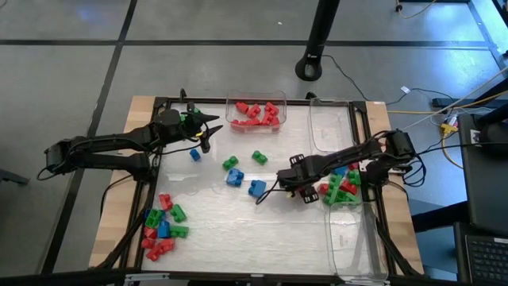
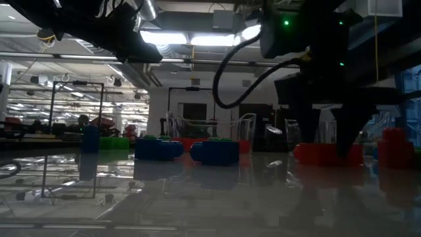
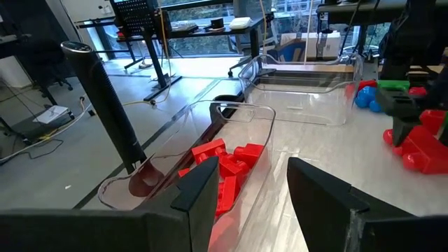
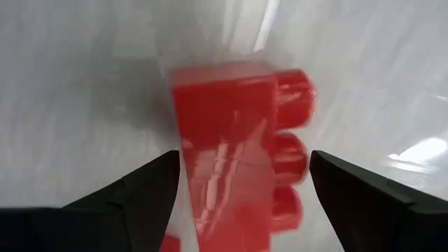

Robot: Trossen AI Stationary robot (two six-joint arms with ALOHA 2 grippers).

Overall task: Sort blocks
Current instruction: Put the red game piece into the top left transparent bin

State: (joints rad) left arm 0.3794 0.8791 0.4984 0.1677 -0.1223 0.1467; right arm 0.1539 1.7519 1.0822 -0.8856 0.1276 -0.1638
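The red block (image 4: 234,150) lies on its side on the table (image 1: 206,230), studs pointing sideways, directly between the fingers of the right gripper (image 4: 241,189). Those fingers stand wide, one on each side of the block and clear of it, so nothing is gripped yet. In the high view the right gripper (image 1: 304,193) sits just beside the mixed heap of red and green blocks (image 1: 340,189) at the clear bin (image 1: 353,238) on the right edge of the table, and the block itself is hidden under the arm.

Taking the bin of red blocks (image 1: 255,114) at the far edge as landmark: the left gripper (image 1: 208,127) hovers just beside its left end, fingers (image 3: 199,192) part-way open with nothing visible between them. Loose blue and green blocks (image 1: 235,171) lie nearer the table's middle, below that bin, and a mixed pile (image 1: 161,229) sits well apart from it at the near left corner.

The step in hand looks like the pick of a red block by the right arm. The next move calls for lowering a little, closing squarely on the block's flat sides, then lifting and carrying it to the bin of reds; the stud side may slip if the fingers land on it.

Only the right wrist view shows the block centred in the gap. The left wrist view shows the red pieces inside the bin and an empty bin (image 3: 308,91) beyond. The low view shows the blue blocks (image 2: 214,151) standing flat on the table.
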